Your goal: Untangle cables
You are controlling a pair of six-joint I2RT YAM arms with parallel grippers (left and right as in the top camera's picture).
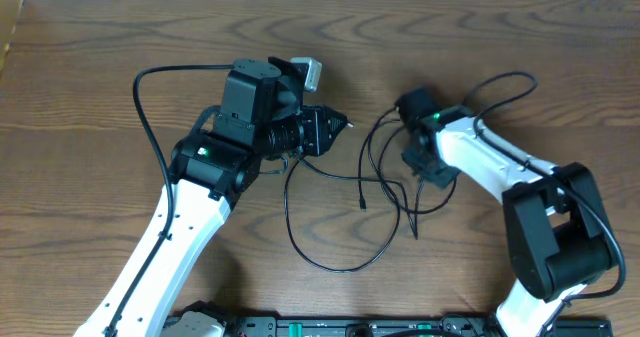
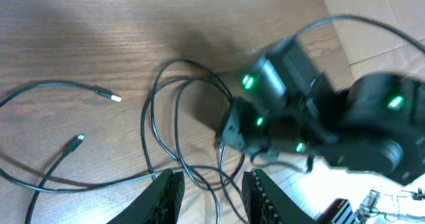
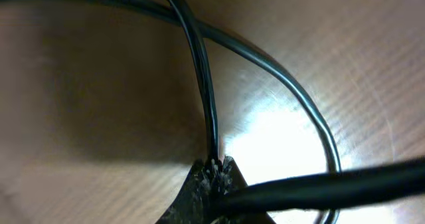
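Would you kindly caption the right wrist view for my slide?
Right claw shut on a black cable, wooden table behind.

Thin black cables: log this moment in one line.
right gripper shut on thin black cable | left gripper open above tangled cables

L gripper point(image 2: 212, 179) jaws part-open, R gripper point(image 3: 216, 167) tips tight together, both arms inward.
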